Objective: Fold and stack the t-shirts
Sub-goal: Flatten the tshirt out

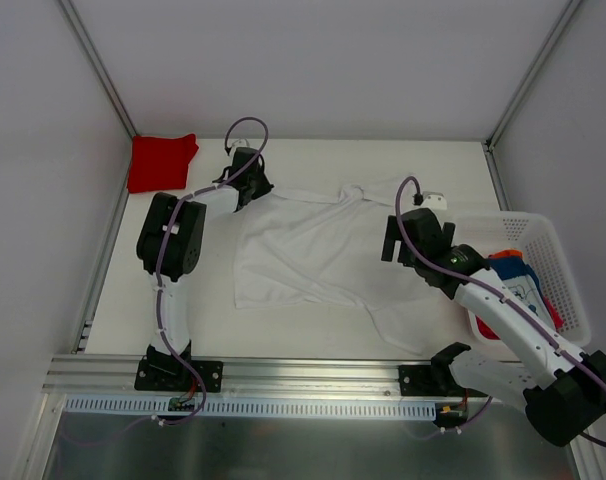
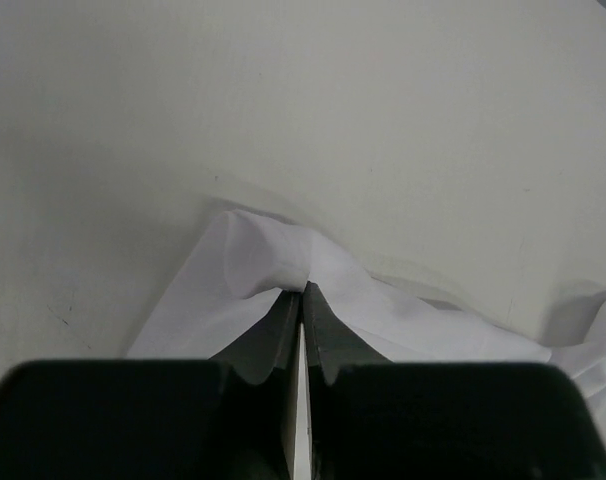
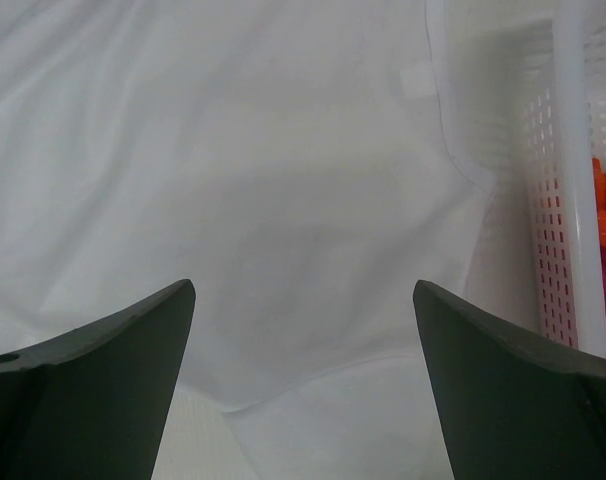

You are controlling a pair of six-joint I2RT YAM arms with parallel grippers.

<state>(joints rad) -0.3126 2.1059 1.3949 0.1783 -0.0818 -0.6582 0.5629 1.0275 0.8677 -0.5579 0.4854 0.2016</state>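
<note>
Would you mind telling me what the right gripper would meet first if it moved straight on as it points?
The right gripper would probably meet the white t-shirt spread ahead of it.

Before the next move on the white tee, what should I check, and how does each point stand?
1. Corner grip: left claw shut on white tee, ok.
2. Second grip: right claw open above it, holding nothing, not ok.
3. Flatness: tee wrinkled, not ok.
4. Stack spot: red tee folded, apart from the white one, ok.
5. Clearance from basket: tee lies close beside it, cannot tell.
</note>
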